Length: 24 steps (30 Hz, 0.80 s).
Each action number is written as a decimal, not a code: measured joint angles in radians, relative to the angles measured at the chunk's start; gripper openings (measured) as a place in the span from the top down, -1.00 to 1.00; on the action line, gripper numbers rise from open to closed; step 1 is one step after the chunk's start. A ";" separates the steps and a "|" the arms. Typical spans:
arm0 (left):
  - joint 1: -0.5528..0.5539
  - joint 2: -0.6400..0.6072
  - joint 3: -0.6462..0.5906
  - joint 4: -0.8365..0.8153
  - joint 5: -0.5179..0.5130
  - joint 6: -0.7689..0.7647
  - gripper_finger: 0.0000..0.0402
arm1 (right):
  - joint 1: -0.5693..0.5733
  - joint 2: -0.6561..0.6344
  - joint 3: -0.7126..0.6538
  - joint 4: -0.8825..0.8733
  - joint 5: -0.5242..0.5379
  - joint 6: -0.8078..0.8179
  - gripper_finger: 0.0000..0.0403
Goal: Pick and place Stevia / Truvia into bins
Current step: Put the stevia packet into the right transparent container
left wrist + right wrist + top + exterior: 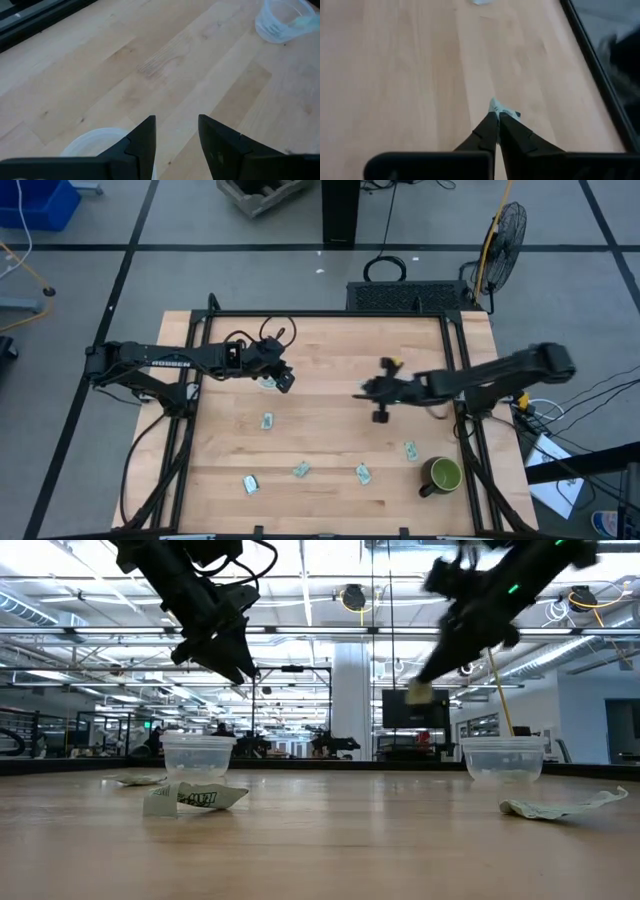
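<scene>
My right gripper (497, 116) is shut on a pale green and white sachet (504, 110), well above the table; it also shows in the low view (420, 693). My left gripper (176, 125) is open and empty above the left clear cup (92, 142), which stands on the table (198, 753). The right clear cup (503, 756) stands on the table, and the left wrist view shows a sachet in it (282, 20). Several more sachets lie flat on the table's near half, such as one (267, 421) and another (364, 473). My right gripper pinches the sachet between its two fingertips (490, 125), by one end (496, 107). The rest of the sachet sticks out beyond the fingertips. It is lifted clear of the table. The fingers slant downward.
A dark green mug (443, 475) stands at the near right corner. Sachets lie near it (410, 449) and along the near edge (250, 483), (301, 470). Black frame rails run along the table's left and right sides.
</scene>
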 joint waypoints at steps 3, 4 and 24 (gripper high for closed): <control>0.000 0.000 0.000 0.001 0.000 0.006 0.24 | 0.021 -0.120 -0.004 -0.189 0.005 0.207 0.96; 0.000 0.000 0.000 0.001 -0.001 0.010 0.24 | 0.024 -0.150 -0.013 -0.231 0.010 0.261 0.97; 0.001 0.000 0.000 0.067 -0.008 0.016 0.24 | -0.165 -0.253 -0.292 -0.137 -0.208 0.323 0.92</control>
